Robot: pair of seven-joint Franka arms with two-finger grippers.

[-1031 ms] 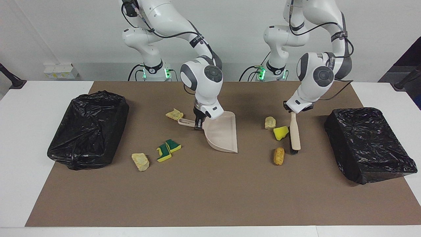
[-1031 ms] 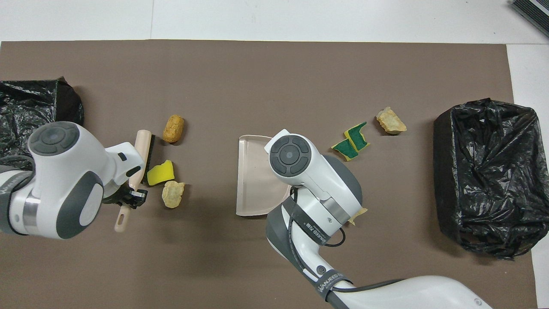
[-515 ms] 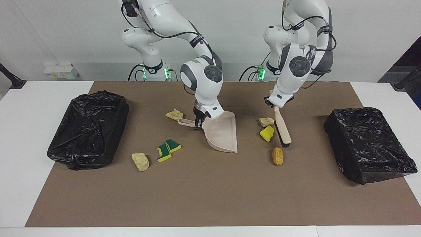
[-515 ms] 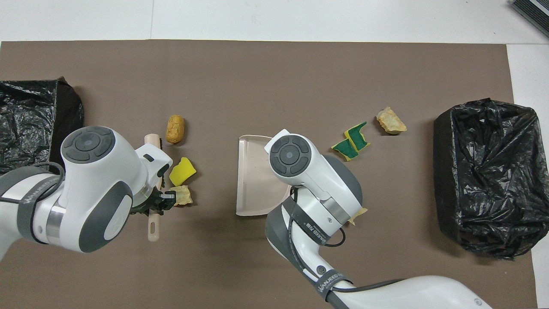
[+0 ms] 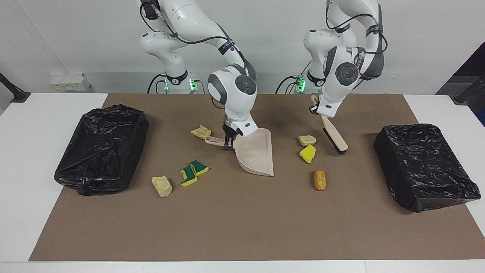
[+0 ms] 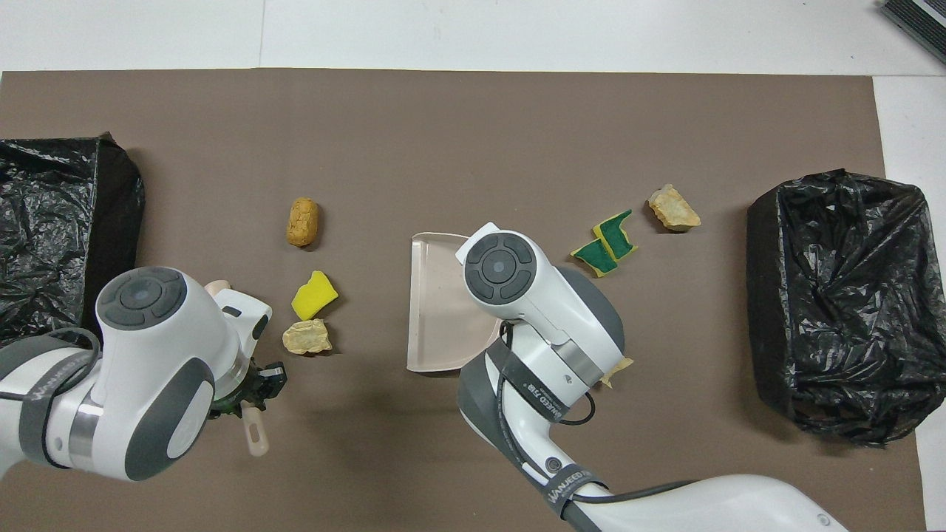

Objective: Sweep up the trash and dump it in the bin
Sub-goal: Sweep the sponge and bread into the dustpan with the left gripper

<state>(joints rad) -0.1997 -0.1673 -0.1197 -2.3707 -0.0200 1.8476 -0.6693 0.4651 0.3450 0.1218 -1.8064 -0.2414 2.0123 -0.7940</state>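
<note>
Three scraps [image 5: 307,153] lie between your left gripper's [image 5: 317,110] clamped brush [image 5: 334,139] and the dustpan [image 5: 257,155] gripped by your right gripper [image 5: 228,144].

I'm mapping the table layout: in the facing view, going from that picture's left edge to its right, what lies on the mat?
Black bin → pale beige scrap → green-and-yellow scraps → pale beige scrap → dustpan → pale beige, yellow and orange scraps → brush → second black bin.

scraps [image 5: 307,153]: 7 | bins [image 5: 101,148]: 2 | dustpan [image 5: 255,152]: 1 | brush [image 5: 334,134]: 1 | arms [image 5: 235,91]: 2
</note>
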